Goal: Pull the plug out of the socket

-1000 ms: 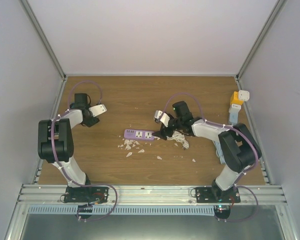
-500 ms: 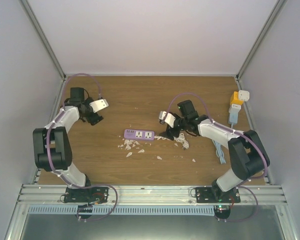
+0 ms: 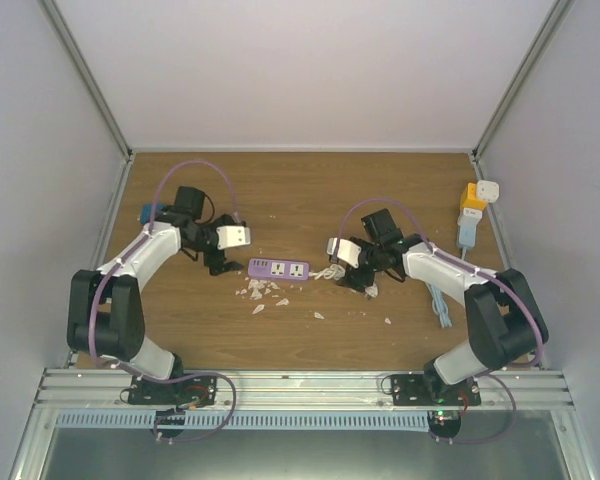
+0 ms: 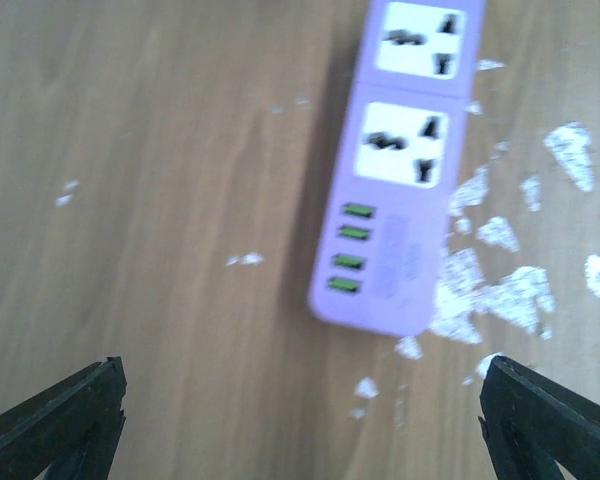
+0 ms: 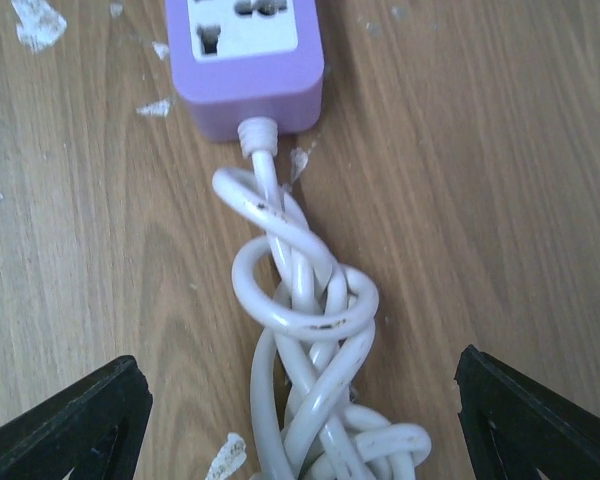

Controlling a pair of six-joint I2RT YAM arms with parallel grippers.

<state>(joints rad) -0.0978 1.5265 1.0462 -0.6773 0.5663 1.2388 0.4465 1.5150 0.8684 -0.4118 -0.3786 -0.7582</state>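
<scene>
**Purple strip lies ahead of two spread claws**

We find the strip (image 3: 278, 268) flat on the table (image 3: 280, 190), about midway between the arms, with white flecks (image 4: 500, 290) beside it. Both sockets (image 4: 401, 145) in the left wrist view are bare, and so is the one at the cord end in the right wrist view. We see no plug seated in the strip. Orange and white blocks (image 3: 477, 193) stand at the far right edge, well apart from both claws; whether those are plugs we cannot tell.

We judge the strip a light, hard plastic shell that will skid on the wood at any tug, so one claw should pin it while the other pulls. A plug would be rigid, best pinched across its flat sides close to the strip's face and drawn straight out. The cord (image 5: 300, 290) looks rubbery and is knotted into loops. It offers no firm hold and would only drag the strip along.

The left claw (image 4: 305, 405) is spread wide, pinching nothing. The strip lies ahead of it and off to one side of its opening, port end nearest, not between the fingers. The right claw (image 5: 300, 400) is spread wide too and holds nothing. The knot runs up the middle of its opening, with the strip's end just beyond.
</scene>
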